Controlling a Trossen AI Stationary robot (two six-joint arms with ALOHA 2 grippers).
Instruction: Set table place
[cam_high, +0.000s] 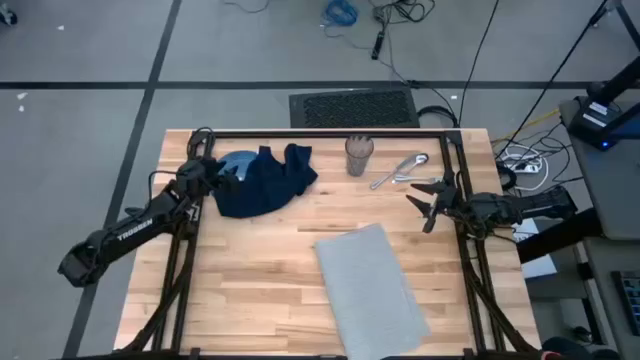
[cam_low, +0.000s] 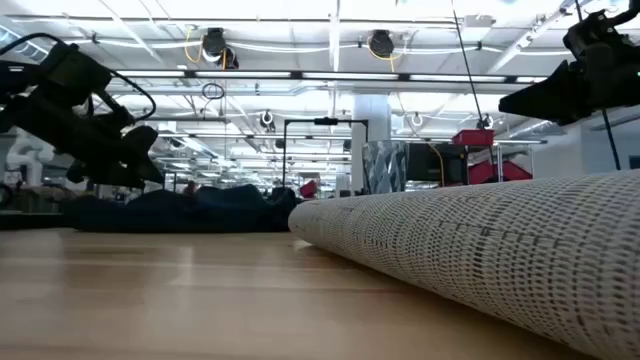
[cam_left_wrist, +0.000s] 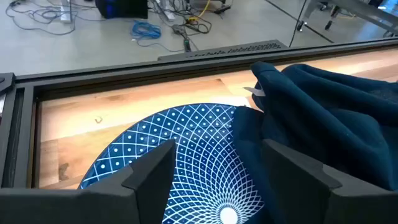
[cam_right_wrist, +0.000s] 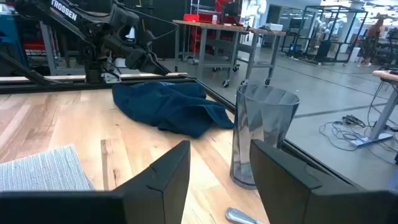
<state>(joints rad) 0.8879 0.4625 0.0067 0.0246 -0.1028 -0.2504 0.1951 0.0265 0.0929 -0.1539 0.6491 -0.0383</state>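
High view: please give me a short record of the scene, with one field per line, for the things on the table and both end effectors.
table: light wood, black frame
placemat: grey, lying at an angle near the front edge
plate: blue patterned, partly covered by the napkin
napkin: navy, crumpled
glass: upright, near the far edge
cutlery: beside the glass
left end effector: open, at the plate
right end effector: open, empty

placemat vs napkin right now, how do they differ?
The grey placemat lies folded over on bare wood toward the near edge; the navy napkin sits crumpled in a heap near the far edge. The placemat has nothing on or under it that shows, while the napkin is draped partly over the blue patterned plate. The placemat has a coarse woven texture; the napkin looks soft and folded. Both are fabric, resting on the table.
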